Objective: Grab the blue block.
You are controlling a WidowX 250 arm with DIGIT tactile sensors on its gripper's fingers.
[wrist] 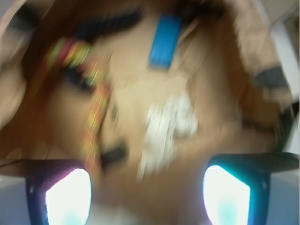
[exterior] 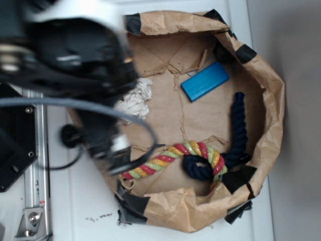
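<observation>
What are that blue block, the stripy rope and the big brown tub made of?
The blue block looks like painted wood or hard plastic: smooth faces, sharp edges, though which is unclear. The stripy rope looks like twisted cotton cord in red, yellow and green strands. The brown tub is crumpled kraft paper, creased and patched with black tape.

Bright blue block (exterior: 204,81), navy rope (exterior: 239,125), white rag (exterior: 135,99)

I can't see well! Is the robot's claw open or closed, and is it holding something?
Gripper: open, holding nothing; the blue block lies apart from it.
</observation>
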